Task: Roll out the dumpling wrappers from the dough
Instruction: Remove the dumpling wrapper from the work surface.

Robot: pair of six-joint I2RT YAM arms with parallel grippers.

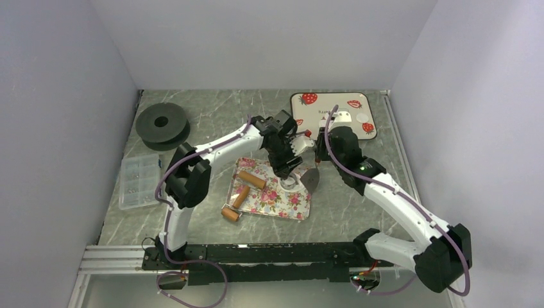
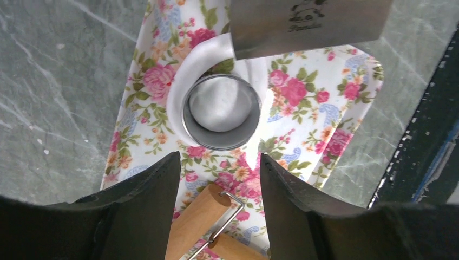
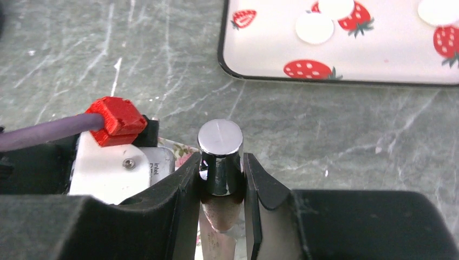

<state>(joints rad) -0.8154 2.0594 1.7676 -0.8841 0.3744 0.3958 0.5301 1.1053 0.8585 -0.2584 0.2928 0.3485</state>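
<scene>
The white dough [image 2: 184,81] lies flattened on the floral tray [image 2: 346,92], with a metal ring cutter [image 2: 221,111] standing in it. My left gripper [image 2: 219,162] hangs open just above and behind the cutter, holding nothing. My right gripper [image 3: 222,162] is shut on the chrome-capped handle of a metal scraper [image 3: 220,142], whose blade [image 2: 308,21] is held in the air over the dough's edge at the tray's right side [image 1: 311,178]. Three dumpling wrappers [image 3: 315,27] lie on the strawberry tray [image 3: 379,62], beyond the right gripper.
A wooden rolling pin [image 2: 197,216] with a wire handle lies on the floral tray's near-left part [image 1: 242,192]. A black spool [image 1: 161,125] and a clear compartment box [image 1: 138,181] sit at the far left. The strawberry tray [image 1: 333,128] is at the back right.
</scene>
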